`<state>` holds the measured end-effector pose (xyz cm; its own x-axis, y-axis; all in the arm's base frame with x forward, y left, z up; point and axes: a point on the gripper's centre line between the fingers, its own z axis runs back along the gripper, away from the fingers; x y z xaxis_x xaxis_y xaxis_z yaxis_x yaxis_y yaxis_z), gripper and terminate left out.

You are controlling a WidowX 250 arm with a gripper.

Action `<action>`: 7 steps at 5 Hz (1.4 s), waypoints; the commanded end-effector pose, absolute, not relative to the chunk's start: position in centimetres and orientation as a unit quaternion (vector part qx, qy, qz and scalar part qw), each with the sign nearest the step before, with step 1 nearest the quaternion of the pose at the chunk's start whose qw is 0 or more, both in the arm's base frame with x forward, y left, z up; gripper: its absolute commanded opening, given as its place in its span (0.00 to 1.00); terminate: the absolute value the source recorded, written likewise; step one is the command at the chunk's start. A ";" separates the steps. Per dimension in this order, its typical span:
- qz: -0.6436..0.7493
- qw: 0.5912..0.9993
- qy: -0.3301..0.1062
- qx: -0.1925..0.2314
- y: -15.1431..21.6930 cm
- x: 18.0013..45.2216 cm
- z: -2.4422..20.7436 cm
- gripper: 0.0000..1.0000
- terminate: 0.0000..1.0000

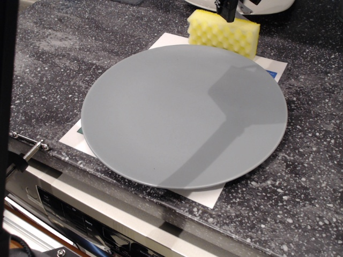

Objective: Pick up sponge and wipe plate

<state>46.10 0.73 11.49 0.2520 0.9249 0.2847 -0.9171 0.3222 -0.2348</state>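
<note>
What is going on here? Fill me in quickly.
A robot arm is working at a dark speckled counter. Only a bit of its gripper shows at the top edge, just above the yellow sponge; whether the jaws are open cannot be told. The sponge lies behind the grey plate, on the white paper sheet under it. Nothing touches the plate.

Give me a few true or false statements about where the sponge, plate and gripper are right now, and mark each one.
1. The sponge lies on the counter beyond the plate. True.
2. The plate rests on a white paper sheet. True.
3. The sponge sits in the middle of the plate. False: it is off the plate, at its far edge.
4. The gripper is fully visible. False: only a dark tip shows at the top edge, above the sponge.
5. The plate is bright yellow. False: it is grey.
</note>
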 end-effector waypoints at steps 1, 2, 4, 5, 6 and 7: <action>0.585 0.784 -0.208 -0.017 1.1 44.8 14.7 1.00 0.00; 0.586 0.783 -0.208 -0.005 1.4 44.7 13.7 1.00 0.00; 0.586 0.779 -0.223 0.004 0.9 45.9 11.5 1.00 0.00; 0.591 0.779 -0.208 0.008 0.8 45.7 11.5 1.00 0.00; 0.594 0.780 -0.198 0.017 1.4 45.9 10.8 0.00 0.00; 0.589 0.785 -0.195 0.009 1.3 45.8 11.9 0.00 0.00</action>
